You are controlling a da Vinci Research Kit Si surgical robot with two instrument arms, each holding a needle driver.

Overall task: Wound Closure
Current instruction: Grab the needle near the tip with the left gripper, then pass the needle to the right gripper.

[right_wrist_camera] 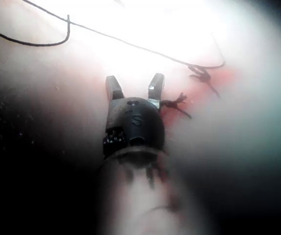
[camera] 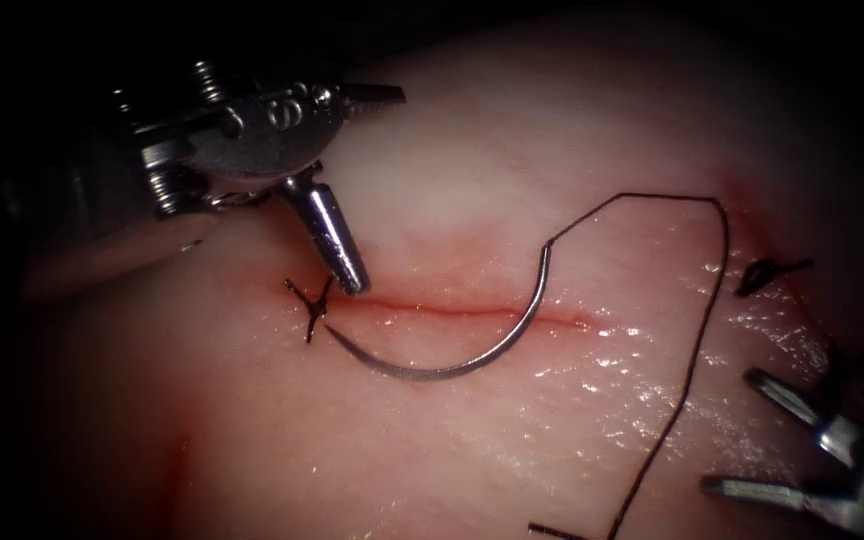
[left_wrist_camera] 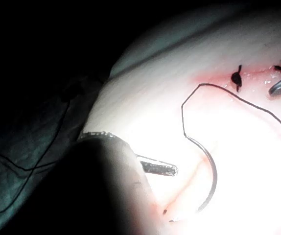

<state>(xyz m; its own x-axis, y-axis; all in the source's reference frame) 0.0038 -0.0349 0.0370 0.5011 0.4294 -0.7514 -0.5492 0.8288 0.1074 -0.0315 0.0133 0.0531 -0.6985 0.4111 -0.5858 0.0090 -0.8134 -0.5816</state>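
Pale tissue [camera: 512,450] fills the field, with the cut [camera: 452,308] running from 9 to 3 o'clock across it. The needle [camera: 472,355] lies loose on the surface, curving under and across the cut, held by neither tool. Thread [camera: 692,330] trails from its eye toward 5 o'clock. The left tool [camera: 352,190] is spread wide and empty, one jaw tip resting at the cut's left end beside a knot [camera: 310,310]. The right tool [camera: 752,435] at 4 o'clock is parted and empty.
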